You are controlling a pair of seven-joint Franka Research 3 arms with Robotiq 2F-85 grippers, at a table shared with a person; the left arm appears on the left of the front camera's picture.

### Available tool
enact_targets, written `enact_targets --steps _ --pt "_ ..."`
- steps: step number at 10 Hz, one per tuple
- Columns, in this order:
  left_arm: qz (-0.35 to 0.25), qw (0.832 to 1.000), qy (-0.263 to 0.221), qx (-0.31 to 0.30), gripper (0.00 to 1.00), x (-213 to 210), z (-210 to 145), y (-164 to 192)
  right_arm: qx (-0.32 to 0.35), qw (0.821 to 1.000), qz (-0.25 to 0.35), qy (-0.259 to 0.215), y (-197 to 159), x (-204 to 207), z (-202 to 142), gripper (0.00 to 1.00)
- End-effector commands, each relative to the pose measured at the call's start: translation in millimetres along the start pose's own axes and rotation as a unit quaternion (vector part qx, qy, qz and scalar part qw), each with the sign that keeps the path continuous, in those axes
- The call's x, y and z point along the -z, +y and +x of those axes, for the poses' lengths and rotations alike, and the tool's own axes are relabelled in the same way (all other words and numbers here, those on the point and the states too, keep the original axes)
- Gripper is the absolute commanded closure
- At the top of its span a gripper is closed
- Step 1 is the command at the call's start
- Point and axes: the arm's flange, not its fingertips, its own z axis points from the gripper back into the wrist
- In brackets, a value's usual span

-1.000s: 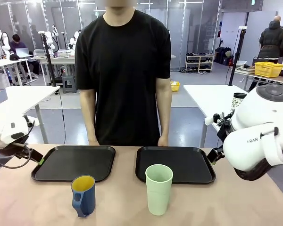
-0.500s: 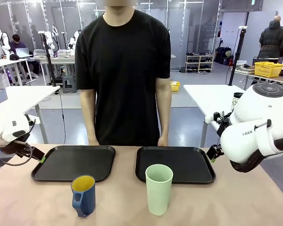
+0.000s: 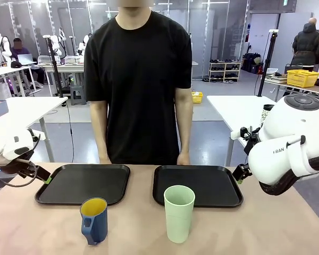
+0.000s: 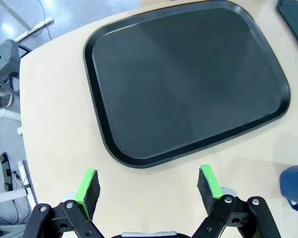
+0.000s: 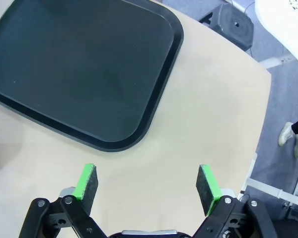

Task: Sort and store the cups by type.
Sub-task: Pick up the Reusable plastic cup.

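Observation:
A dark-blue mug point(image 3: 94, 220) with a yellow inside stands near the table's front edge, left of centre. To its right stands a tall pale-green tumbler point(image 3: 179, 212). My left gripper point(image 3: 44, 179) hovers open at the left end of the left black tray point(image 3: 84, 183). In the left wrist view the open left gripper point(image 4: 149, 184) hangs over bare table just short of the tray point(image 4: 188, 79), and the mug's rim point(image 4: 296, 184) shows at the right edge. My right gripper point(image 3: 238, 174) is open beside the right tray point(image 3: 196, 185). Nothing lies between the right gripper's point(image 5: 147, 182) green pads.
A person in a black shirt stands at the far side with both hands point(image 3: 104, 159) resting at the table's edge behind the trays. In the right wrist view the right tray point(image 5: 79, 69) lies ahead, and the table's rounded corner point(image 5: 258, 99) is close on the right.
The right gripper has stayed almost still beside the right tray. The left arm shifted a little. Both cups have stayed put.

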Motion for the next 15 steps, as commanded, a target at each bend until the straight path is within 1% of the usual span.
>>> enact_targets --steps 1,15 --pt "0.001 1.0 -0.002 0.002 0.0 0.0 -0.4 1.0 -0.002 1.0 0.001 -0.001 1.2 1.5 -2.3 0.0" --pt "0.001 1.0 -0.002 0.002 0.0 0.0 -0.4 1.0 -0.002 1.0 0.001 -0.001 1.2 1.5 -2.3 0.0"
